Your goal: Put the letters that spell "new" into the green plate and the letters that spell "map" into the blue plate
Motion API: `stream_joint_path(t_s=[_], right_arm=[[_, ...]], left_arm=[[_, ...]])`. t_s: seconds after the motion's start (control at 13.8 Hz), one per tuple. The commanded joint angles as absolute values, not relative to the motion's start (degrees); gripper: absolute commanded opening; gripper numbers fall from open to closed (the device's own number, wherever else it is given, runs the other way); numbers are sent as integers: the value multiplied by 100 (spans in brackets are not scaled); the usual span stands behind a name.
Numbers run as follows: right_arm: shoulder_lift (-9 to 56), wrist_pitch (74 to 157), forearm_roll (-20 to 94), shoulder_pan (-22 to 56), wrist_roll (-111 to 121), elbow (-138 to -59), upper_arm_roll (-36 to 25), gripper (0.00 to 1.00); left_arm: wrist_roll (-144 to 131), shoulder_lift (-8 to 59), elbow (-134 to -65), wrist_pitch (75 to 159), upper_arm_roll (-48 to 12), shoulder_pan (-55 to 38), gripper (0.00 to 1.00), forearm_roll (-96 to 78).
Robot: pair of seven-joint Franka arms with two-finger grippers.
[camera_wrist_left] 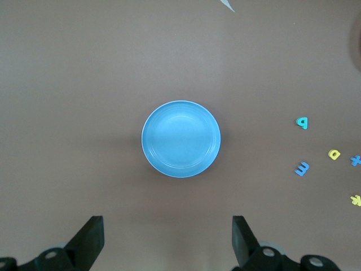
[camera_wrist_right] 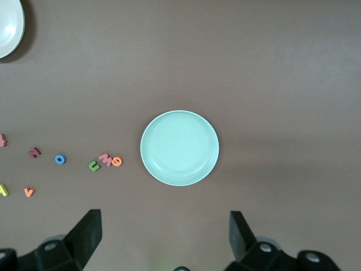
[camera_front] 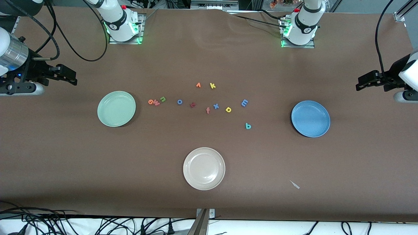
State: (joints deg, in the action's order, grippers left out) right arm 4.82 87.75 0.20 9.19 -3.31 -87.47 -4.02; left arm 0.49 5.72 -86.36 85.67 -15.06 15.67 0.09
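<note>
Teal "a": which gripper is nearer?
Left. The left gripper, open, hangs at its table end past the blue plate, which is beside the teal "a". The right gripper, open, is past the green plate.

Both arms wait, raised at either end of the tabletop. Left gripper (camera_wrist_left: 166,243) up in the air, jaws spread wide, holding nothing. Right gripper (camera_wrist_right: 164,240) likewise aloft, jaws wide apart, holding nothing.
</note>
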Motion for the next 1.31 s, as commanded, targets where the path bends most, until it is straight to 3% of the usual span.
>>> stream_joint_path(t_s=[0.0,1.23], right_arm=[[449,8806,-79,923,-359,-8727,-396,100],[431,8728,-9,914,-264,-8719,-413,100]], left_arm=[[105,544,-8543,8464,-1415,1529,100,9],[123,580,-8569,8455,-1441,1547,100,9]])
